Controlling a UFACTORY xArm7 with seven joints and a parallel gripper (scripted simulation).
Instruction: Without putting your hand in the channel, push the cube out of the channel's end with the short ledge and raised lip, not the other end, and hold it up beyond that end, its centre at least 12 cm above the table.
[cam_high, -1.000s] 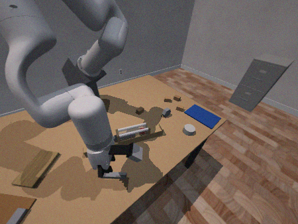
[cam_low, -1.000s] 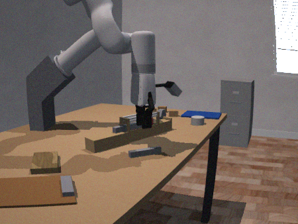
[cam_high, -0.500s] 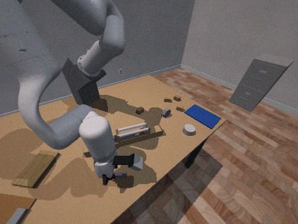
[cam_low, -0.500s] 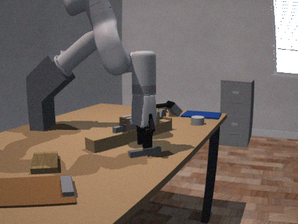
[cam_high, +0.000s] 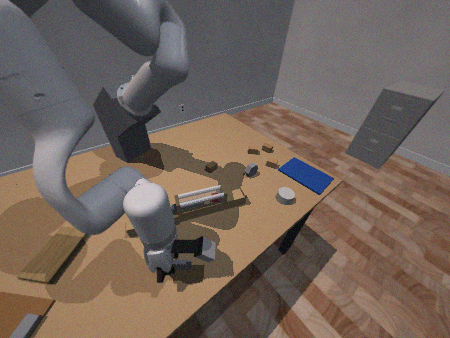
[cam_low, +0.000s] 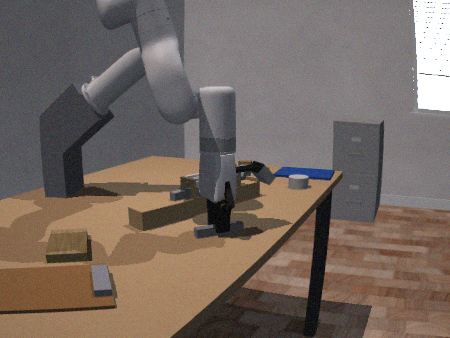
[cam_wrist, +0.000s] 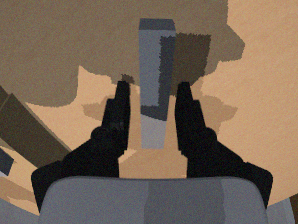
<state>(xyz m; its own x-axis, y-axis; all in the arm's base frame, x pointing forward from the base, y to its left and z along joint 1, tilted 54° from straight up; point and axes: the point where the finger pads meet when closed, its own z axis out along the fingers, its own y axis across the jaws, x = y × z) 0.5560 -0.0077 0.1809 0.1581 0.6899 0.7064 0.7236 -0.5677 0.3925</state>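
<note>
Down at the worktop (cam_low: 150, 280) the claw (cam_wrist: 152, 112) straddles the grey bar (cam_wrist: 156, 76), jaws apart, one finger on each side, gripping nothing. Only the wrist view shows that gap. From the top view, the channel (cam_high: 210, 202) lies behind the bar, and a red cube (cam_high: 216, 196) sits between its rails.

gripper (cam_wrist: 152, 119) low over the table (cam_low: 280, 220), fingers part-open straddling a grey bar (cam_wrist: 154, 83), bare gap on each side of it, wooden channel (cam_low: 160, 212) close behind the hand blocking that side, table edge side open
</note>
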